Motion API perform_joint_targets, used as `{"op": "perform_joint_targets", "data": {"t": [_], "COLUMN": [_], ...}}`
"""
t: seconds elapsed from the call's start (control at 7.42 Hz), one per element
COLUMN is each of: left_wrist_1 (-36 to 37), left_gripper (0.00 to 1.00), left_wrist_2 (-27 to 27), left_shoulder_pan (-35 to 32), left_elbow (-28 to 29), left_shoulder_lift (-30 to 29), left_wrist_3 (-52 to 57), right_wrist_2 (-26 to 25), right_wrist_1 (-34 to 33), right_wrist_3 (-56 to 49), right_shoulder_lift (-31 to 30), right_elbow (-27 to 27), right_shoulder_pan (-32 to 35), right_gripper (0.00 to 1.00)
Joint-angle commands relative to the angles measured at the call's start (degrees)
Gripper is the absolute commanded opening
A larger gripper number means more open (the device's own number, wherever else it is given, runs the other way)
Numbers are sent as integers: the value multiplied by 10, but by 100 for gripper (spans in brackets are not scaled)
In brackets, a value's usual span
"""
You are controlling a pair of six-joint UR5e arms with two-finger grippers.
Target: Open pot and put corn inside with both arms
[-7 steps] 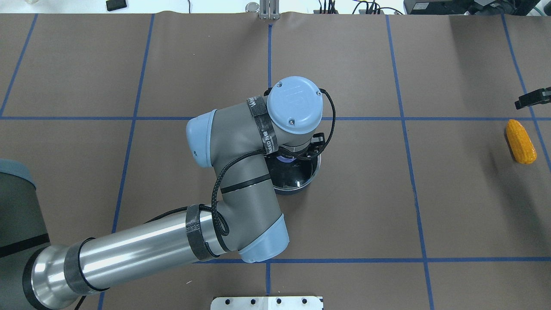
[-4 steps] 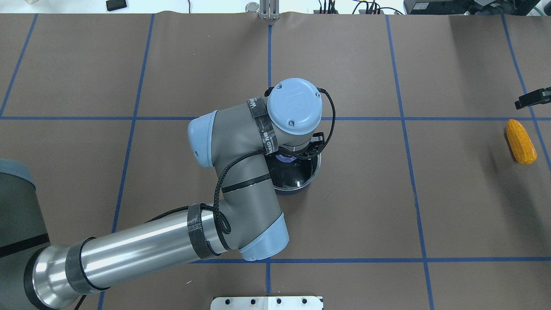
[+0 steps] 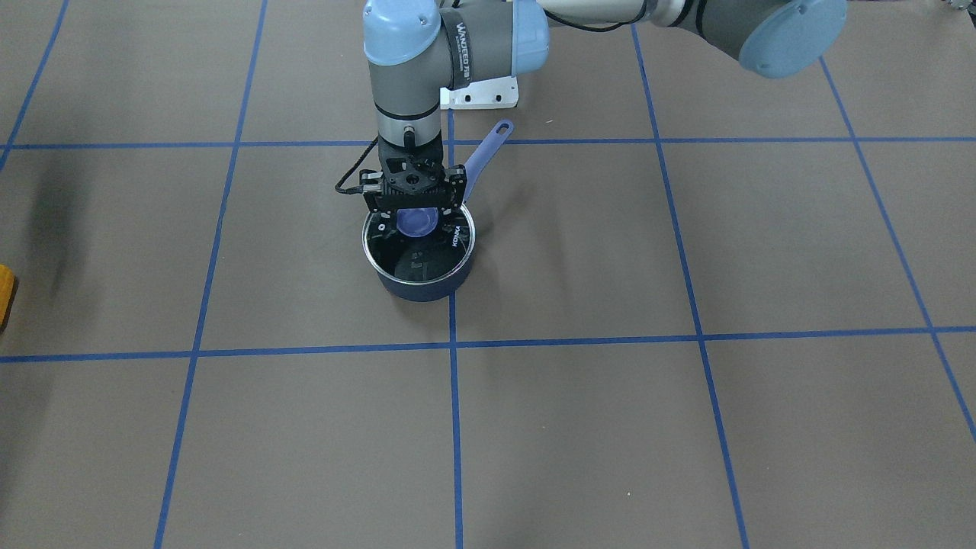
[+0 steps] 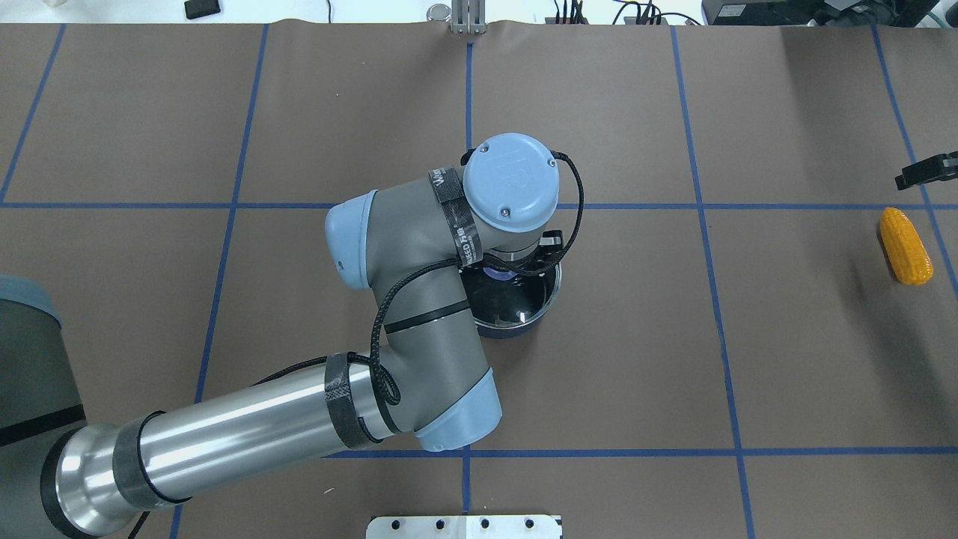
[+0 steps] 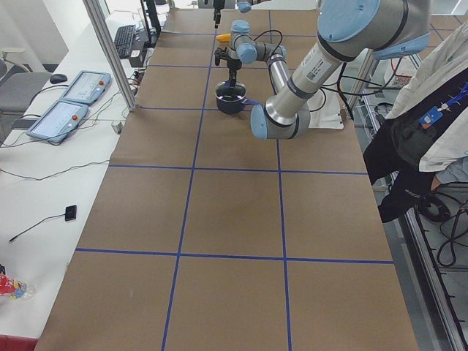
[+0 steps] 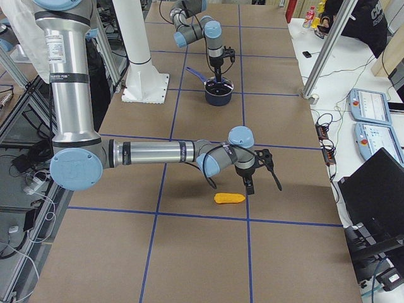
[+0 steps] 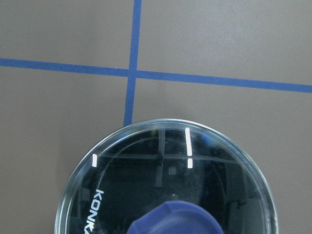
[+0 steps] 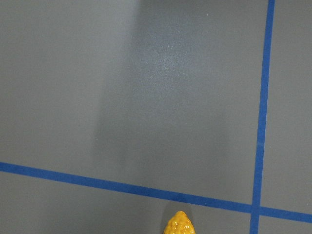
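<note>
Shifting slightly right, pot (image 4: 524, 299) with lid (image 3: 418, 242), seemingly left pincer (image 3: 415, 221) gripped

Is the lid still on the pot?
Yes, it is on. The glass lid covers the blue pot, and the left hand is at its blue knob. The corn lies outside on the table.

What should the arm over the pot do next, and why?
Probably close on the blue knob and lift the glass lid straight up. The left gripper hangs right at that knob, the lid sits on the pot, and the corn lies far off on the table.
</note>
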Motion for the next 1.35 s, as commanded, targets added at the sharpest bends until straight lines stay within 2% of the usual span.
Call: {"op": "perform_joint_targets", "data": {"t": [0.0, 0.27, 0.4, 0.54, 0.67, 0.94, 1.08, 1.21], "left_wrist_1": [16, 103, 123, 127, 126, 118, 108, 53], "left_gripper": [15, 14, 14, 14, 13, 13, 13, 13], "left_wrist_2": [-3, -5, -6, -16, -51, -88, -109, -133], "left_shoulder_pan": [-16, -33, -46, -67, -104, -172, -202, -231], "left_elbow": [-44, -184, -272, -330, -375, -438, -452, -451], "left_shoulder_lift": [9, 67, 133, 196, 257, 384, 440, 509], "left_wrist_3": [9, 78, 133, 183, 251, 376, 436, 489], "right_wrist_2": [0, 0, 0, 0, 0, 0, 0, 0], "right_wrist_1": [0, 0, 0, 0, 0, 0, 0, 0], "right_wrist_3": [0, 0, 0, 1, 1, 3, 3, 3], "right_shoulder_lift": [0, 0, 0, -1, -2, -2, -3, -3], "right_elbow": [1, 1, 1, 1, 1, 1, 1, 1], "right_shoulder_pan": [0, 0, 0, 0, 0, 0, 0, 0], "right_gripper": [100, 100, 100, 100, 100, 100, 100, 100]}}
